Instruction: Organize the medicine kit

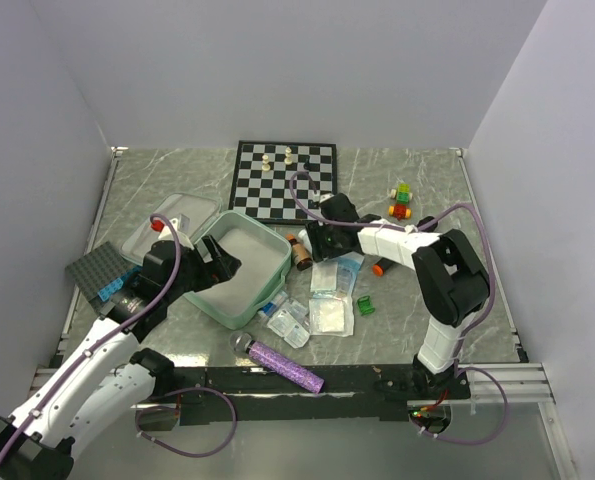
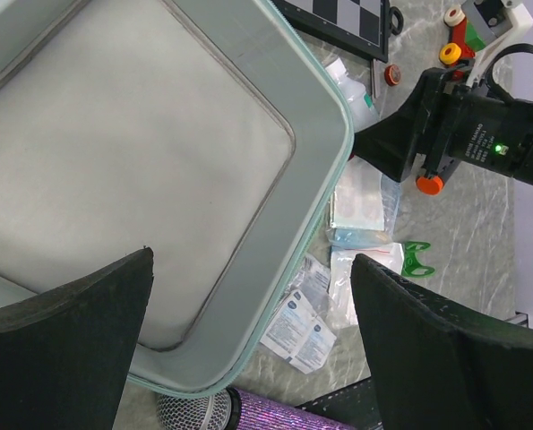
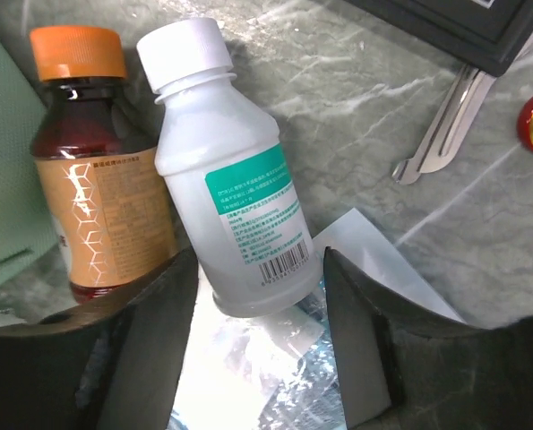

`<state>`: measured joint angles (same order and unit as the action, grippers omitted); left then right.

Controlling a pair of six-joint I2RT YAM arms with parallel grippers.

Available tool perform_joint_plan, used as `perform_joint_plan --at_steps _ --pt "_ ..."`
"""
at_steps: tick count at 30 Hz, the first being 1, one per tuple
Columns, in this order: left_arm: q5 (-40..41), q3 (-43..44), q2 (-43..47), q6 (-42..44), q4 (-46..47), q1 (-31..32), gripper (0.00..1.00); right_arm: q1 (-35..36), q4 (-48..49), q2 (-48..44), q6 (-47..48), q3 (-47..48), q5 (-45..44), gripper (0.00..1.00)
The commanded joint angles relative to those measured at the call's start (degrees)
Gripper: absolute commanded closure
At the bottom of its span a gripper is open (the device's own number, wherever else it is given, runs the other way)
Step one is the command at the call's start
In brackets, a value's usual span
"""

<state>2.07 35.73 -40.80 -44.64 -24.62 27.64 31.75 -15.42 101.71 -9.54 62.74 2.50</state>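
Observation:
The medicine kit (image 1: 273, 240) lies open left of centre, a mint-green case with grey lining (image 2: 114, 161), its lid (image 1: 177, 222) folded back to the left. My left gripper (image 1: 222, 262) hovers open over the case's near corner (image 2: 253, 260) with nothing between its fingers. To the right of the case, my right gripper (image 1: 312, 245) is partly open around the base of a white bottle (image 3: 226, 170) with a teal label. The bottle lies on its side next to a brown bottle (image 3: 91, 197) with an orange cap. Clear packets (image 3: 248, 367) lie under the jaws.
A chessboard (image 1: 282, 180) with pieces sits at the back. A dark studded plate (image 1: 99, 268) lies far left. Sachets (image 1: 332, 310), a green clip (image 1: 366, 305), a purple microphone (image 1: 282, 363) and toy bricks (image 1: 401, 200) are scattered around. Metal tweezers (image 3: 450, 125) lie beside the board.

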Motion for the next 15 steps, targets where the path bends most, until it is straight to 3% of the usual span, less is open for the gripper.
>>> perform_joint_plan --at_steps 1,5,9,15 --pt "-1.5 0.9 -0.2 -0.1 2.5 0.1 0.04 0.4 -0.9 -0.9 0.2 1.5 -2.1 0.30" --pt "-1.5 0.8 -0.2 -0.2 2.0 0.2 0.04 0.5 -2.5 1.7 0.9 4.8 -2.4 0.24" --pt "-1.1 0.4 0.4 -0.4 1.6 0.1 0.04 0.5 -3.0 4.0 1.7 6.7 -2.4 0.24" --pt "-1.0 0.7 0.0 -0.3 1.8 0.2 0.04 0.5 -2.5 5.5 2.4 7.2 -0.7 0.40"
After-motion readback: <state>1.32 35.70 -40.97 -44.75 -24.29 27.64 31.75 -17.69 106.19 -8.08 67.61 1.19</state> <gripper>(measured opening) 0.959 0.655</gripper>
